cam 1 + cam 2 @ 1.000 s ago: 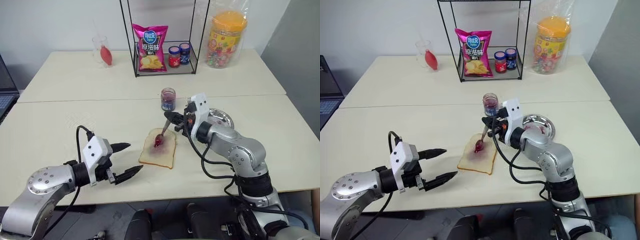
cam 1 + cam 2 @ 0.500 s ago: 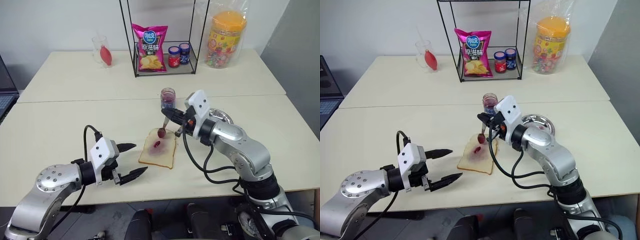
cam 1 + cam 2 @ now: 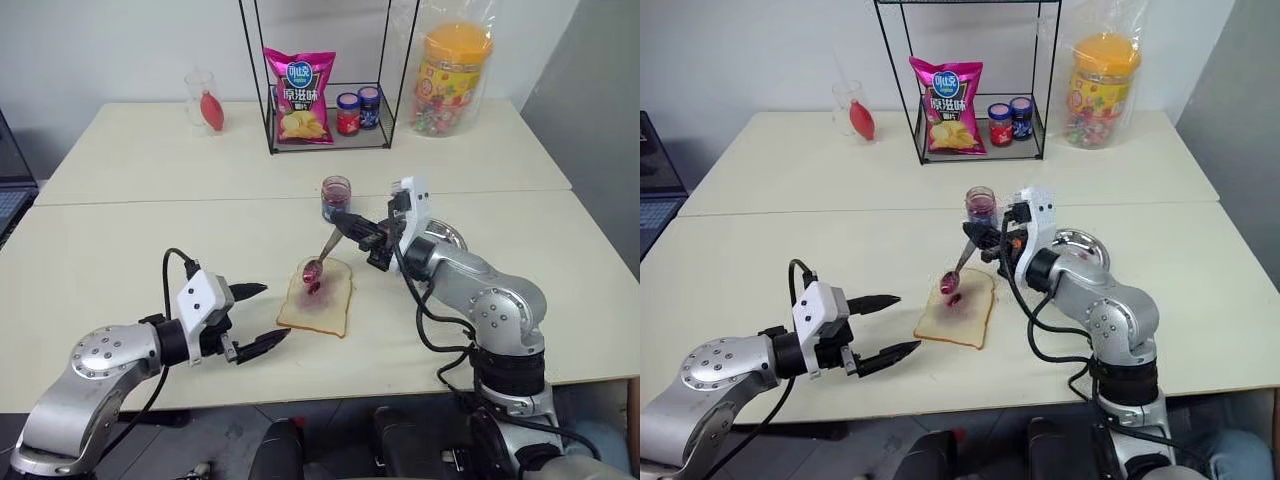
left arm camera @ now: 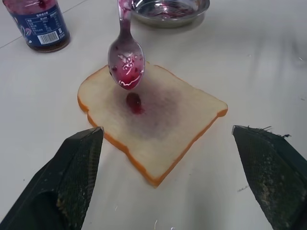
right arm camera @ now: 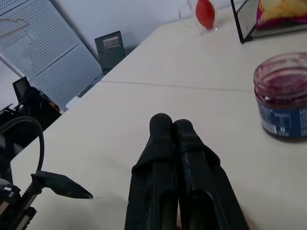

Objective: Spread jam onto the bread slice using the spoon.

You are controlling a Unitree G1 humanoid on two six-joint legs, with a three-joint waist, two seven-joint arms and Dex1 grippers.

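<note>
The bread slice (image 3: 322,308) lies flat on the table with a purplish stain and a small blob of jam (image 4: 135,102) near its middle. My right gripper (image 3: 341,219) is shut on the handle of the spoon (image 3: 323,254). The spoon slants down, its jam-smeared bowl (image 4: 126,63) hovering just above the slice's far part. The open jam jar (image 3: 336,198) stands behind the bread. My left gripper (image 3: 262,317) is open and holds nothing, low over the table, just left of the slice.
A round steel dish (image 3: 446,238) sits right of the bread, behind my right arm. At the back, a wire rack (image 3: 330,120) holds a chip bag and two lidded jars. A candy jar (image 3: 452,80) and a glass (image 3: 203,100) flank it. A laptop edge (image 3: 8,195) shows far left.
The spoon bowl has lifted off the bread, leaving a jam blob there. My right wrist has rolled and now shows further right. The left arm has hardly moved.
</note>
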